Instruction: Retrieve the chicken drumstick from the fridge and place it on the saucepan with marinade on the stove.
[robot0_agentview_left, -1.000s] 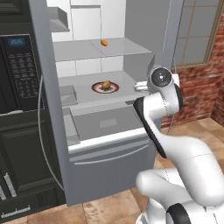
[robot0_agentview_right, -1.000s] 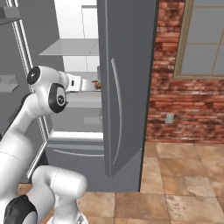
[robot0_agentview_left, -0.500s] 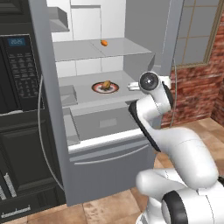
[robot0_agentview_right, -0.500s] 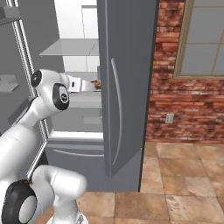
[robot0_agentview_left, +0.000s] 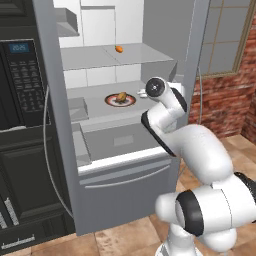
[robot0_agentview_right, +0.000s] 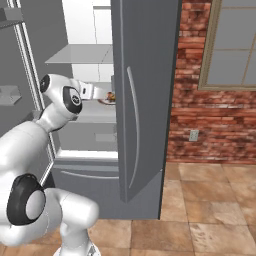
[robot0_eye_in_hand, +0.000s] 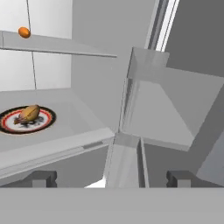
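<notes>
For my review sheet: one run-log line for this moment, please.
phase: reach | gripper: open, empty | drumstick: on plate, fridge shelf | fridge: open

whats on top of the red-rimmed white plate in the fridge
A golden-brown lumpy chicken drumstick lies on the red-rimmed white plate, over dark markings. The plate's middle under the meat is covered.

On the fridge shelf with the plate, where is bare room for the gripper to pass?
The fridge shelf is bare right of the red-rimmed plate, toward the right wall. The open gripper faces that patch. The chicken drumstick crowds the plate; an orange item sits on the shelf above.
</notes>
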